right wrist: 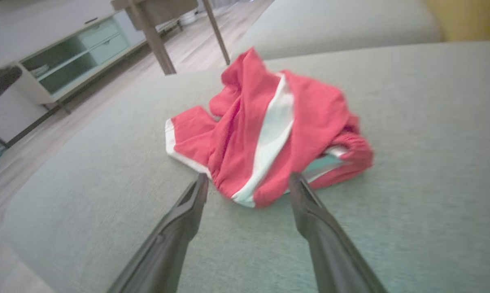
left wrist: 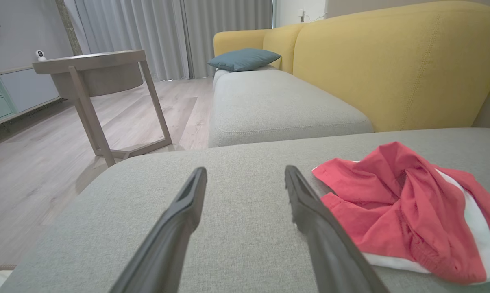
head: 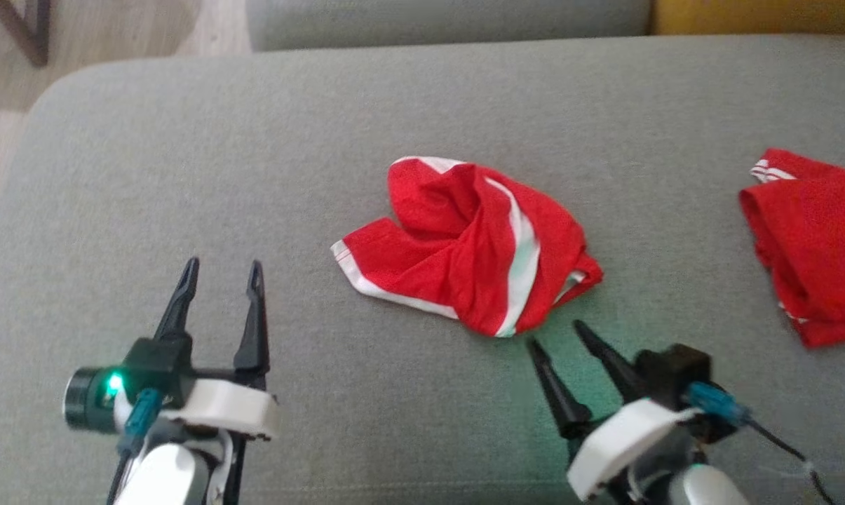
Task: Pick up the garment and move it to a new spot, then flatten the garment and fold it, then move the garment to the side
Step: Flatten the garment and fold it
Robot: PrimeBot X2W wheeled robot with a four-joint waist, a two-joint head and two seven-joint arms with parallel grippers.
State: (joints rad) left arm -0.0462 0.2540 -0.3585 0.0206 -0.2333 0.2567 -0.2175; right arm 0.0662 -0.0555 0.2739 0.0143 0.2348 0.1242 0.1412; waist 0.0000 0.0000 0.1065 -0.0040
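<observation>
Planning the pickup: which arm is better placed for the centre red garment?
Right. The right tool is open, tips just short of the garment and aimed at it; the left tool, also open, points past it over the cushion.

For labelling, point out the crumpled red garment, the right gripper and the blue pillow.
crumpled red garment [head: 464, 242], head view, red middle folds.
right gripper [head: 556, 334], head view, midway between fingertips.
blue pillow [left wrist: 243, 59], left wrist view, top face.

Open cushion [head: 184, 175] all around garment [head: 464, 245]
</observation>
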